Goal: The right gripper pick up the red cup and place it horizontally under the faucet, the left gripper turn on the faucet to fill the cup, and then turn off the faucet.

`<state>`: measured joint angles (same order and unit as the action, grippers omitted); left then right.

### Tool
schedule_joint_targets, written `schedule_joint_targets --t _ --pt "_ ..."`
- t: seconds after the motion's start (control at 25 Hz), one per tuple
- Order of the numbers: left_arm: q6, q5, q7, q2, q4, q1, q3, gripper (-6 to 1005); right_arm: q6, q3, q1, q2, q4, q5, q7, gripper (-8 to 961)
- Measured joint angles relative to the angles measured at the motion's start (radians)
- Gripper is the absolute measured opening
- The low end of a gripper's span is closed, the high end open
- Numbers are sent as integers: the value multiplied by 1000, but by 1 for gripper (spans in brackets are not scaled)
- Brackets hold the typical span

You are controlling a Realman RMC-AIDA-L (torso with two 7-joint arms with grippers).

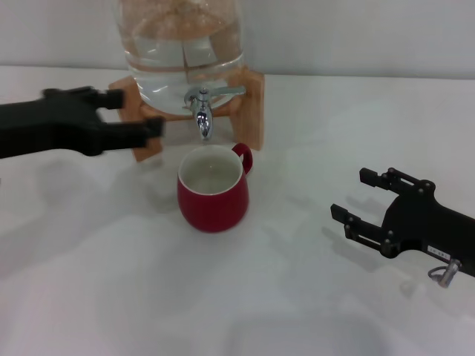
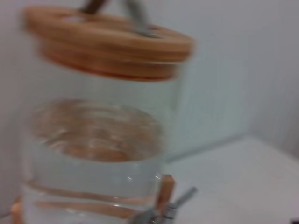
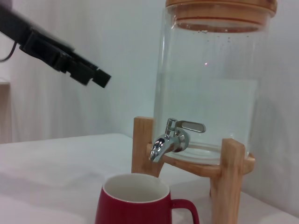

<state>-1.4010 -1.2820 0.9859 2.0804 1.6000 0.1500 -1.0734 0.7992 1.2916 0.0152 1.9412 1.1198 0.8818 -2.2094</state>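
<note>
Cup placement looks done: the red cup [image 1: 213,188] is seen upright on the white worktop [image 1: 245,297], directly under the spout of the faucet [image 1: 203,108], handle to the far right. No water visible in it from the head view or the right wrist view, so filling is judged not started.

The right claw [image 1: 352,203] is parked to the right of the cup, well apart, low over the worktop, fingers spread wide, nothing held. Its part of the job is judged complete.

The left claw [image 1: 133,115] is held out from the left above faucet height, tips near the wooden stand [image 1: 249,100] of the glass water jug [image 1: 183,44], just left of the faucet. Fingers appear parted wide with nothing between them; the lever is not yet touched. The lever is seen pointing right, away from this claw.

In the left wrist view the jug, its wooden lid [image 2: 110,44], parts of the stand and the faucet with its lever are shown.

Remaining: lever to be reached and turned on, cup filled, lever turned off.
</note>
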Motion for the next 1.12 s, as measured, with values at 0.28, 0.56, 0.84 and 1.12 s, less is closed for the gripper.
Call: schedule_joint_targets --t 0.28,0.56,0.84,1.12 --pt "-2 -85 111 -2 -383 45 173 887 0 1 0 6 0 -6 24 708" --pt "-41 -178 382 -4 -697 87 250 887 16 40 12 31 -42 -6 88 708" --pt "-45 -230 519 -5 -863 114 345 887 134 111 14 63 -102 -6 97 708" --pt "-36 -222 534 -7 -919 126 437 887 153 118 13 66 -118 -16 97 708"
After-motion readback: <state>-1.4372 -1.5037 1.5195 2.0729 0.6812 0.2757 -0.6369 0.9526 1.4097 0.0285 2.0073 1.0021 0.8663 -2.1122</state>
